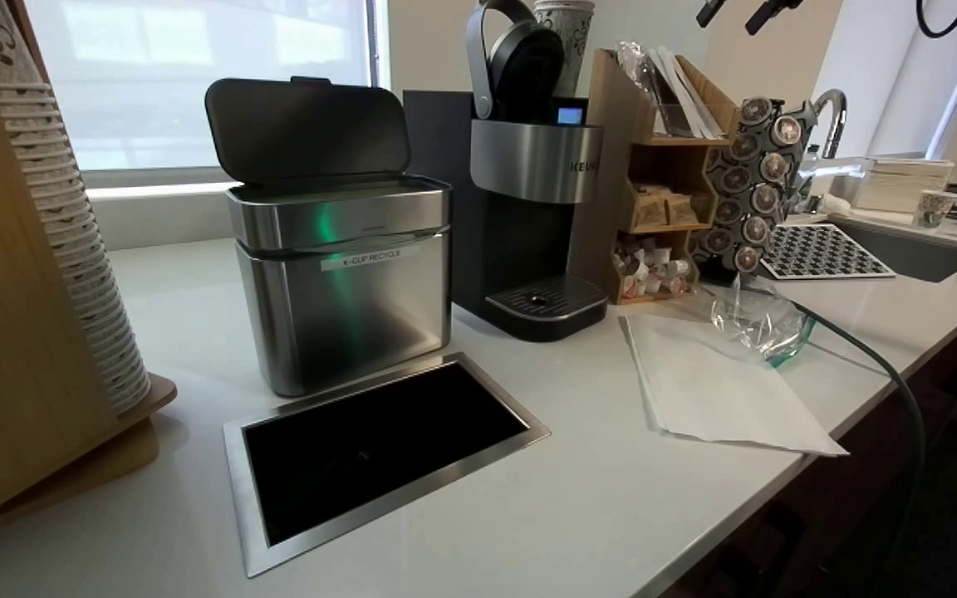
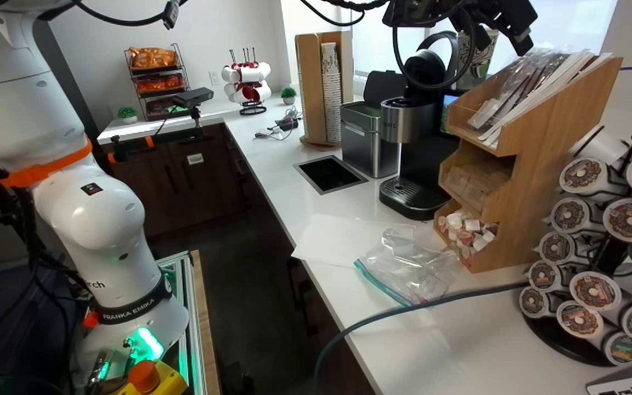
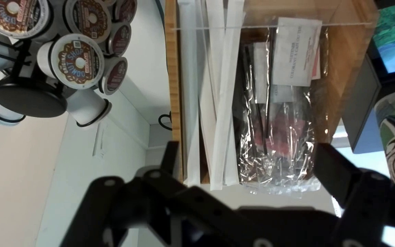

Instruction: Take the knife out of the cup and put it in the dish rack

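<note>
No knife or dish rack can be made out in any view. A patterned paper cup [image 1: 570, 37] stands on top of the coffee maker [image 1: 537, 166]; it also shows in an exterior view [image 2: 475, 57]. A smaller paper cup [image 1: 934, 208] stands by the sink. My gripper [image 3: 249, 159] is open and empty, its fingers wide apart. It is above the wooden organizer [image 2: 557, 131], whose top holds white paper-wrapped sticks [image 3: 219, 92] and a clear bag of packets and dark sticks [image 3: 276, 137]. The fingertips also show at the top of both exterior views [image 1: 738, 15] [image 2: 501, 43].
A carousel of coffee pods [image 2: 596, 291] stands beside the organizer. A steel K-cup bin [image 1: 354, 299] with its lid up stands behind a rimmed counter opening [image 1: 487, 465]. White paper [image 1: 719, 382], a plastic bag [image 2: 409, 269] and a hose [image 2: 436, 302] lie on the counter. A patterned mat [image 1: 827, 251] overlaps the sink.
</note>
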You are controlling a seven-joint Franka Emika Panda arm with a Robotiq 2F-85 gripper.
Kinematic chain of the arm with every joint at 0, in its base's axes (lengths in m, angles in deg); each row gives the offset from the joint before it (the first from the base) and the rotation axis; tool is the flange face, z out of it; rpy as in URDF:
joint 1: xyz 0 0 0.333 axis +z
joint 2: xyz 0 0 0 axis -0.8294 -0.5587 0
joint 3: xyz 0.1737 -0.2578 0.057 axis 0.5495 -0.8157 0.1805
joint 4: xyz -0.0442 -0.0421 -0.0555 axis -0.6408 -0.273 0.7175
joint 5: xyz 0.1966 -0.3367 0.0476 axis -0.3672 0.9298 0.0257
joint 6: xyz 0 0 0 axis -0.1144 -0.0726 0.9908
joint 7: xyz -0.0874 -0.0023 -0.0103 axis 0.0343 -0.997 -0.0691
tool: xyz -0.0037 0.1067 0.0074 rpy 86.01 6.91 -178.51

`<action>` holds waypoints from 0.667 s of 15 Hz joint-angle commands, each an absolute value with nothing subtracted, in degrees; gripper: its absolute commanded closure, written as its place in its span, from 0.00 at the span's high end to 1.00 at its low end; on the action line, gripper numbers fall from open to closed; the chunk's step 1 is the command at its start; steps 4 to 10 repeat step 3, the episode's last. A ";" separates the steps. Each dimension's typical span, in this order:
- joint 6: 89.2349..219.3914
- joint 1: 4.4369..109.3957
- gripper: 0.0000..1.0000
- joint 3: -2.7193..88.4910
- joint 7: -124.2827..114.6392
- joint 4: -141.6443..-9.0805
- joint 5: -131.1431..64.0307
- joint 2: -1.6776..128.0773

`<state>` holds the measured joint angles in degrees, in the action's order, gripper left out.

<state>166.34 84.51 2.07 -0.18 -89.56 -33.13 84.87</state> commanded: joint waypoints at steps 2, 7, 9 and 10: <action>165.97 66.57 1.00 19.51 1.54 -89.38 -35.88 84.03; 165.95 64.18 1.00 21.90 1.56 -89.29 -35.99 83.93; 165.95 64.18 1.00 21.90 1.56 -89.29 -35.99 83.93; 165.95 64.18 1.00 21.90 1.56 -89.29 -35.99 83.93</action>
